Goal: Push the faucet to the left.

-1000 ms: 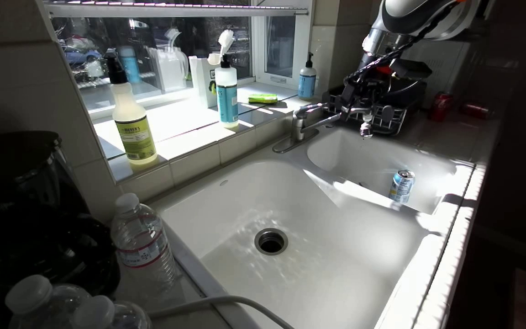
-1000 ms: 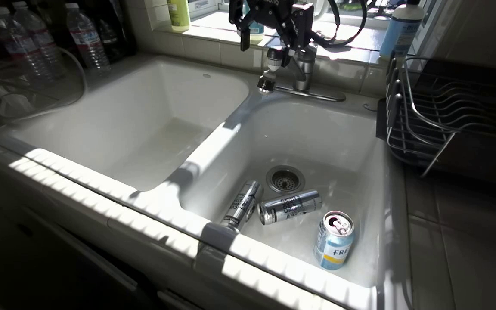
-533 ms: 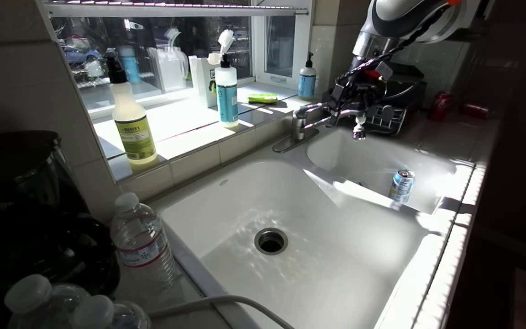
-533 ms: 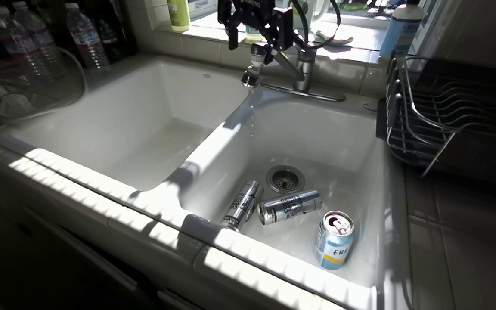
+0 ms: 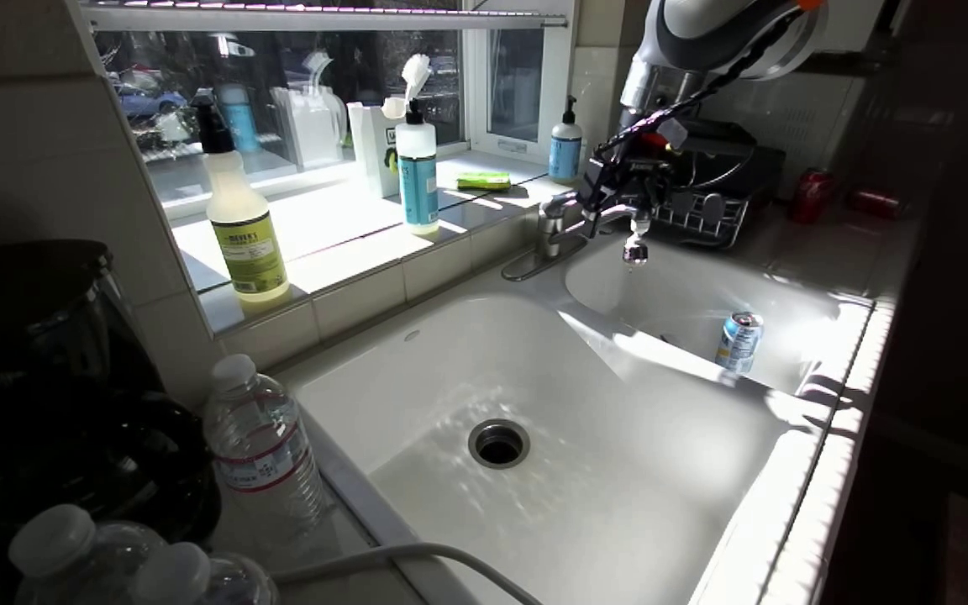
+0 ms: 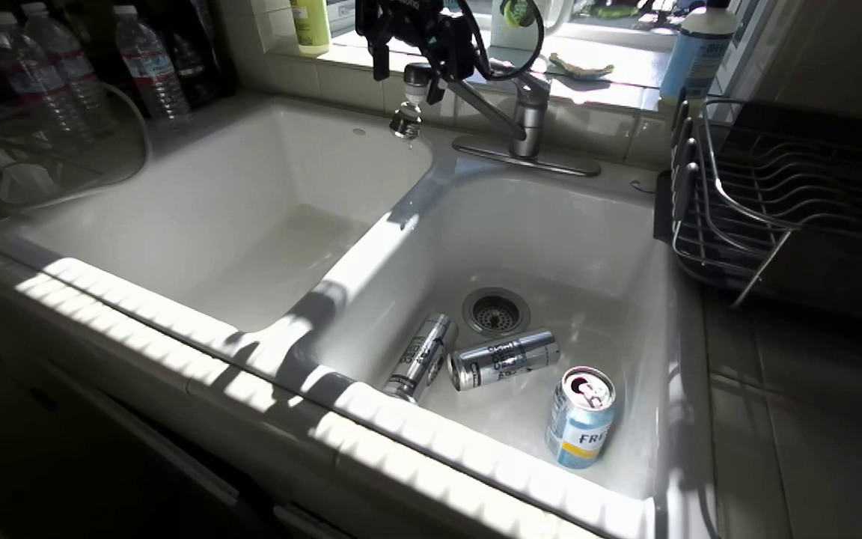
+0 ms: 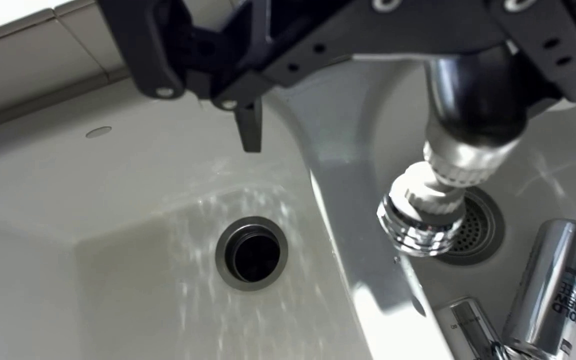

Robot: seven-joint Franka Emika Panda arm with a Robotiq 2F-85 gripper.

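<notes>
The chrome faucet (image 6: 530, 123) stands behind the sink divider, its spout (image 6: 487, 108) angled out toward the divider. Its base also shows in an exterior view (image 5: 549, 231). The white and chrome spray head (image 6: 405, 121) hangs from the spout end, with drops below it. My black gripper (image 6: 408, 81) is open around the spout end; it also shows in an exterior view (image 5: 625, 202). In the wrist view the spout end (image 7: 473, 100) lies between the jaws, close to the right finger, and the left finger (image 7: 252, 132) stands well apart. The contact itself is hidden.
The divider (image 6: 356, 254) separates two basins. Silver cans (image 6: 504, 359) and a blue can (image 6: 582, 419) are in one basin. A dish rack (image 6: 775, 187) stands beside it. Soap bottles (image 5: 418, 181) line the sill. Water bottles (image 5: 261, 445) stand on the counter.
My gripper and the spout end have moved left together in both exterior views. The spray head has swung from beside the faucet base toward the divider. The faucet base and cans have not moved.
</notes>
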